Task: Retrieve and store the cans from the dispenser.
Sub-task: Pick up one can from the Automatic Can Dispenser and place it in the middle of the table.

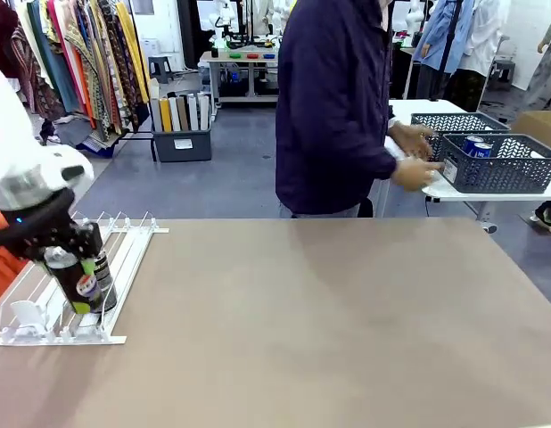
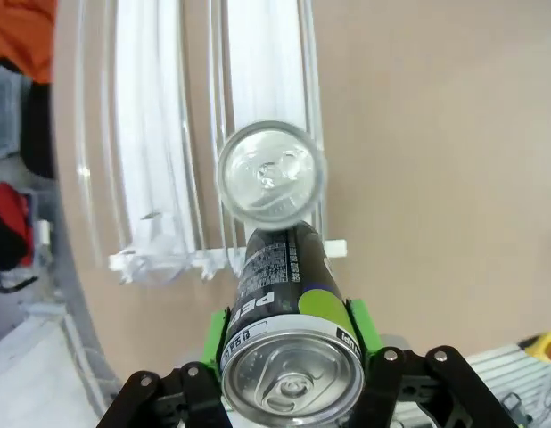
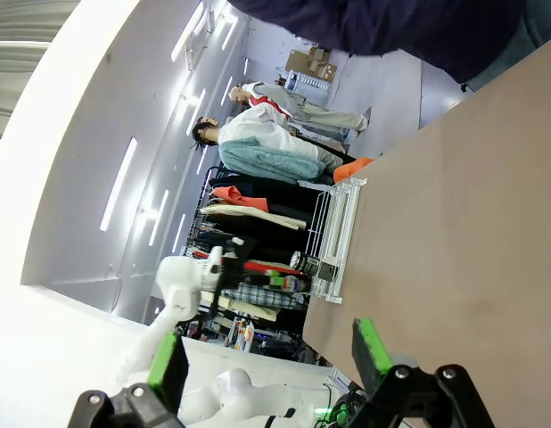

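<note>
My left gripper (image 1: 69, 251) is shut on a black Pepsi-style can (image 1: 77, 285), held just above the near end of the white railed dispenser (image 1: 124, 267) at the table's left. In the left wrist view this can (image 2: 289, 352) sits between my green pads (image 2: 360, 323), silver top facing the camera. A second can (image 2: 271, 174) stands in the right lane of the dispenser (image 2: 160, 160), just behind the held one and close to the white stoppers (image 2: 333, 248); it is also seen at can (image 1: 105, 270). My right gripper (image 3: 268, 357) is open in the air, nothing between its fingers.
A person in a dark jacket (image 1: 333, 107) stands at the far side, hands at a dark grey lattice basket (image 1: 503, 169) on a side table at the right. Blue cans (image 1: 476, 147) lie inside it. A second basket (image 1: 454, 123) sits behind.
</note>
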`<state>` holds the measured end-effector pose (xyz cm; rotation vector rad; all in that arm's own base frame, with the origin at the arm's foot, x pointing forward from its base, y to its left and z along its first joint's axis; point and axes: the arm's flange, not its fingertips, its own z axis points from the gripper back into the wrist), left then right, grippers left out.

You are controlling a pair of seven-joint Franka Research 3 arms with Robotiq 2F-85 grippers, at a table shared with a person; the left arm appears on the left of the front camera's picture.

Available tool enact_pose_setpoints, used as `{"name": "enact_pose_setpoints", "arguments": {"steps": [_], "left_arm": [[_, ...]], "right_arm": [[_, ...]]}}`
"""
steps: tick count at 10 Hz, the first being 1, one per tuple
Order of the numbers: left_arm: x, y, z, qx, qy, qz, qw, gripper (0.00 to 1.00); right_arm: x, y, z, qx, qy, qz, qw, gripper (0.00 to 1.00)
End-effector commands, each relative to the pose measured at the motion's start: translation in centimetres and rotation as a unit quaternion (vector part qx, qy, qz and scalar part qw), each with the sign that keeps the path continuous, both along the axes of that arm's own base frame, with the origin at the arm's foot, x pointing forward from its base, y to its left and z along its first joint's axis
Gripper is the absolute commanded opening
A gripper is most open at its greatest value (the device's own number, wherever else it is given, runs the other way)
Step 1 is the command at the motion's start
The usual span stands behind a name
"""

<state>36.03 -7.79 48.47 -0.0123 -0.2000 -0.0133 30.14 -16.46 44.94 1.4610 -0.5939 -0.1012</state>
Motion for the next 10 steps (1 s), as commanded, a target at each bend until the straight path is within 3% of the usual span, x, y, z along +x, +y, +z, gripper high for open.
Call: {"name": "enact_pose_setpoints", "arguments": {"steps": [1,3,5,6,7,10], "left_arm": [[-3.9,0.1,6.7,0.012,-0.066,-0.042,0.997,0.0],[-8.9,0.3,10.8,-0.013,-0.13,-0.096,0.987,0.0],[-10.7,2.3,12.3,-0.076,-0.166,-0.082,0.98,0.0],[-10.2,3.0,12.1,-0.104,-0.17,-0.063,0.978,0.0],[-10.9,0.6,13.3,-0.029,-0.153,-0.082,0.984,0.0],[-10.9,0.6,13.3,-0.029,-0.153,-0.082,0.984,0.0]], "right_arm": [[0.2,0.0,0.4,0.004,-0.005,-0.003,1.0,1.0],[0.2,0.0,0.4,0.004,-0.005,-0.003,1.0,1.0],[0.2,0.0,0.4,0.004,-0.005,-0.003,1.0,1.0],[0.2,0.0,0.4,0.004,-0.005,-0.003,1.0,1.0],[0.2,0.0,0.4,0.004,-0.005,-0.003,1.0,1.0],[0.2,0.0,0.4,0.004,-0.005,-0.003,1.0,1.0]]}}
